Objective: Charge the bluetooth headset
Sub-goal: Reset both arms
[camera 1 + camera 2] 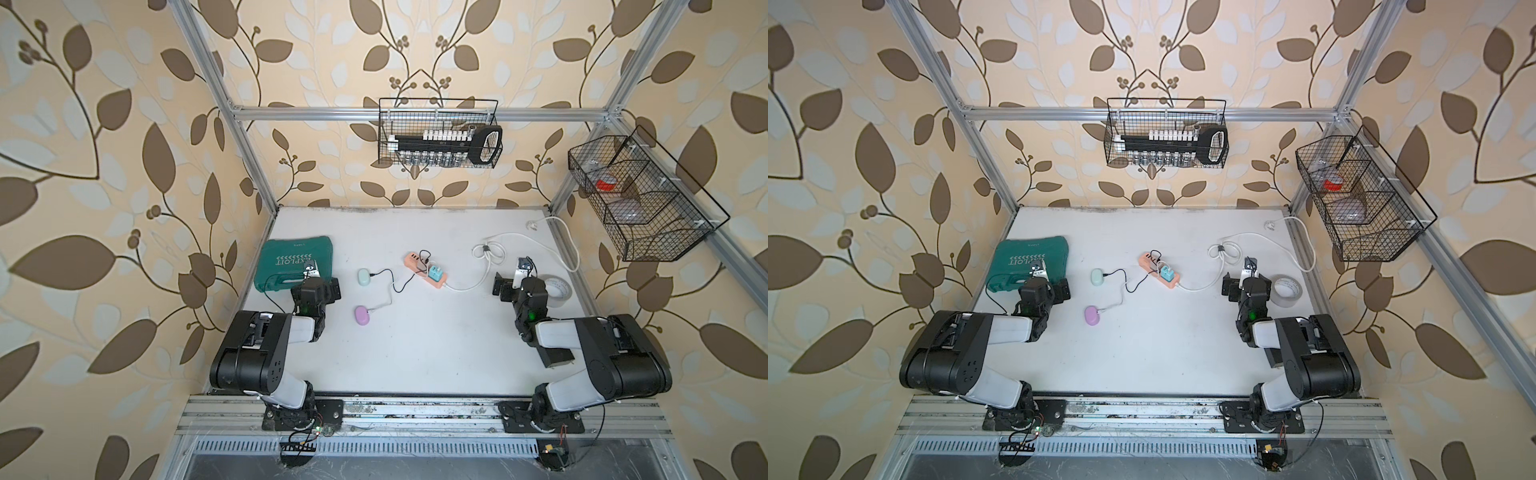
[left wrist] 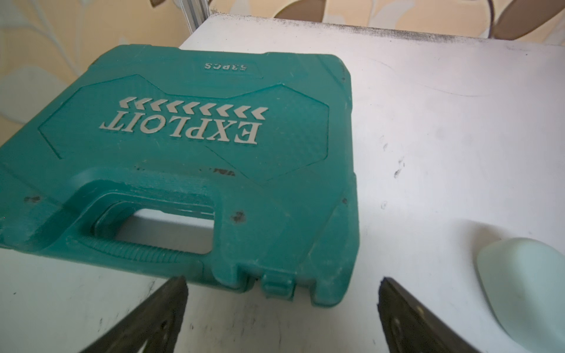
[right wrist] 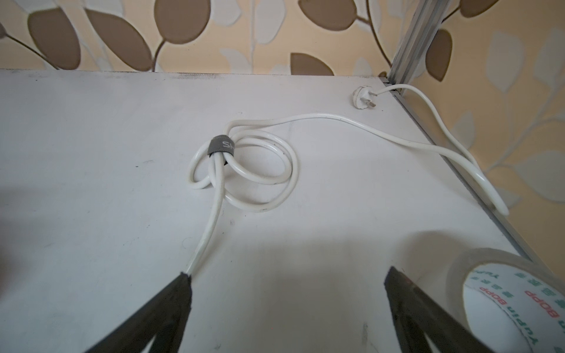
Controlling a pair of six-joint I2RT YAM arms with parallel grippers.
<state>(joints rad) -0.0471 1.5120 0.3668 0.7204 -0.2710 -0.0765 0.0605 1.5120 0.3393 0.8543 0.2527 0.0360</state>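
While my left jaws and my right jaws stand wide apart and hold nothing, the mint headset case [image 2: 526, 287] lies on the desk [image 1: 415, 353] just outside my left jaws, not between them. The purple headset case [image 1: 362, 314] lies near too. The green tool box [image 2: 183, 137] says EXPLOIT and 53PCS; the tape roll [image 3: 507, 299] says BOPP.

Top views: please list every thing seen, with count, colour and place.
tool case: 1, green, far left
mint case: 1, pale green, left of centre
purple case: 1, purple, nearest the robot
power strip: 1, orange, centre
charger: 1, teal, in power strip
cord: 1, white, coiled far right
tape roll: 1, clear, right edge
back basket: 1, black, back wall
side basket: 1, black, right wall
left gripper: 1, black, near tool case
right gripper: 1, black, near tape roll
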